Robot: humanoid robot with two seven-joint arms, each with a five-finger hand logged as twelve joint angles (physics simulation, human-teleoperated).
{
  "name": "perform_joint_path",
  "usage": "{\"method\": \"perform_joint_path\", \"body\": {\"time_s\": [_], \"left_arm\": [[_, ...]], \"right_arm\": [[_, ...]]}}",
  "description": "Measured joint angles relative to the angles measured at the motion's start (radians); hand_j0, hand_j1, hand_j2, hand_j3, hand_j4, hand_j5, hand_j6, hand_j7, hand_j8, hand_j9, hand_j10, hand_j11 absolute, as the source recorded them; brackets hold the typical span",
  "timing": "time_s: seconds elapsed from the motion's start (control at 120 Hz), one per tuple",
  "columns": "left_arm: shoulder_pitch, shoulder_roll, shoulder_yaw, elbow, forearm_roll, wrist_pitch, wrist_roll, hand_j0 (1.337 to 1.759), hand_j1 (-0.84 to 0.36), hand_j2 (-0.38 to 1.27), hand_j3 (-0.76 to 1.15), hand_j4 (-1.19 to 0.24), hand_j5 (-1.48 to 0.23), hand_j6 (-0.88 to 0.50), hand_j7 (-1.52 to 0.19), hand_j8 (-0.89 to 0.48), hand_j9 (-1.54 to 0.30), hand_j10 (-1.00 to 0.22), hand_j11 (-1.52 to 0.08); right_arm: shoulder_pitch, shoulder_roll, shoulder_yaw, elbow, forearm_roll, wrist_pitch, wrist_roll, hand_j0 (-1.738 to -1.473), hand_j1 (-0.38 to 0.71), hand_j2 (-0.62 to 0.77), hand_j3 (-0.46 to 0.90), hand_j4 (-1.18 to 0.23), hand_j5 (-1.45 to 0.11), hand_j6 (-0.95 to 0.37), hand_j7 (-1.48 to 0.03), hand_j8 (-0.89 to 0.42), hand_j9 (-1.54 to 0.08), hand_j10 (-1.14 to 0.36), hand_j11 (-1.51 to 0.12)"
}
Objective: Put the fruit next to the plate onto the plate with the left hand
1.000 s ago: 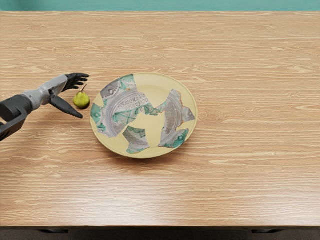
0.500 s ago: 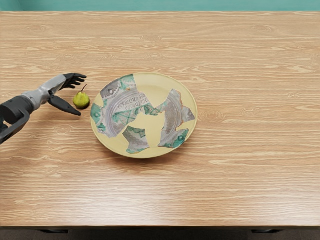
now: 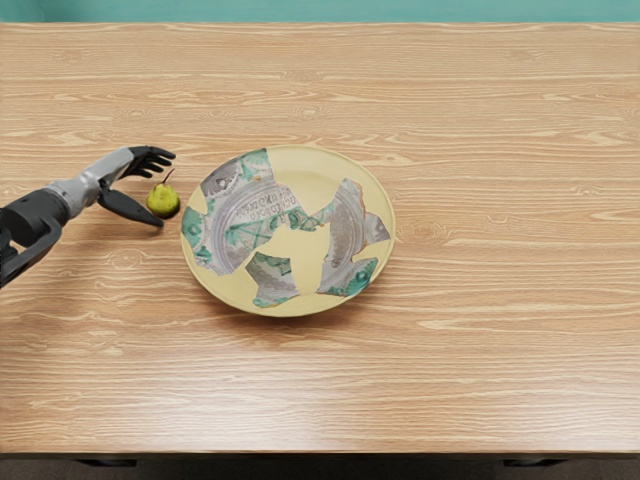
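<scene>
A small green pear [image 3: 163,200] with a dark stem stands on the wooden table just left of the plate [image 3: 300,170], a yellow dish with grey and green patterned patches. My left hand [image 3: 146,187] comes in from the left edge and brackets the pear: the dark fingers [image 3: 152,159] curl above and behind it, the thumb [image 3: 131,208] reaches along its near side. The fingers are spread and do not close on the fruit. The right arm does not show.
The wooden table [image 3: 480,120] stretches wide around the plate. A teal wall strip runs along the top edge. The table's front edge lies near the bottom of the picture.
The left hand has drawn back slightly to the left and its thumb has swung closer to the pear. The pear and plate have not moved.
</scene>
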Motion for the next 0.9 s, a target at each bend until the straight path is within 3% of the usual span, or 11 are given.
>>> {"method": "perform_joint_path", "body": {"time_s": [0.9], "left_arm": [[-0.014,-0.011,0.031,-0.003,-0.001,-0.014,0.001,1.658,-0.08,0.08,0.0,-0.36,-0.46,-0.36,-0.46,-0.36,-0.46,-0.36,-0.46]], "right_arm": [[0.001,0.0,0.0,0.0,-0.001,0.0,0.0,-1.658,-0.35,0.0,0.0,0.0,0.0,0.0,0.0,0.0,0.0,0.0,0.0]]}}
